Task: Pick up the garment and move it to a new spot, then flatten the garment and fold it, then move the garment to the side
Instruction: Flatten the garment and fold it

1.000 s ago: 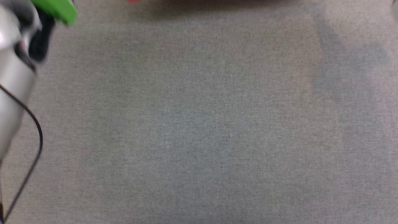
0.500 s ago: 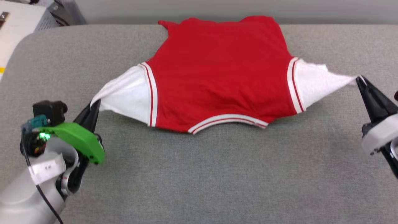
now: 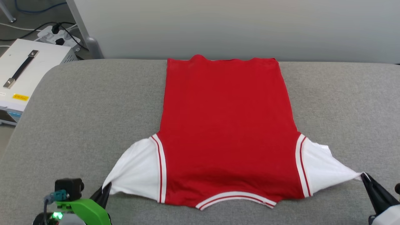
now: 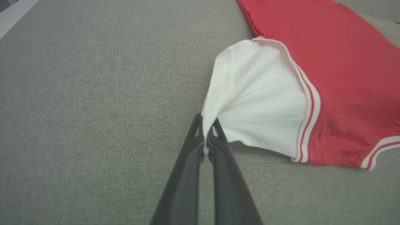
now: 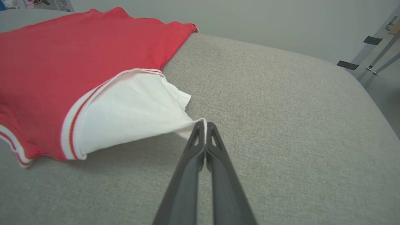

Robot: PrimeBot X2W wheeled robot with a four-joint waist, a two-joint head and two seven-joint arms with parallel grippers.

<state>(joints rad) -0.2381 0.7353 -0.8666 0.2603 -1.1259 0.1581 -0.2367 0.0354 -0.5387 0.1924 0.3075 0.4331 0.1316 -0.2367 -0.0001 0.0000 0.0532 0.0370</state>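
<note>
the shirt is lying flat in the middle of the grey tabletop, plain red side facing up. its hem is sitting at the far edge, next to the wall, and its striped collar is pointing toward the robot, near the close edge. the red body is lying smooth, with slight wrinkling near the collar. both white sleeves are fanning outward and toward the robot, each drawn to a point.

the left gripper is sitting low at the shirt's left, its jaws pressing together on the tip of the left sleeve. a thin fold of white cloth is showing between them in the left wrist view. the sleeve is lifting a little off the tabletop by the jaws, casting a shadow under its edge. a green part is showing on that wrist in the head view.

the right gripper is mirroring it at the shirt's right, jaws pinching the tip of the right sleeve, which is stretching taut from its striped seam to the jaws. the two grippers are standing well apart, with the shirt between them.

off the tabletop's far left corner a white box with a dark handle is standing, with a power strip and cables behind it.
</note>
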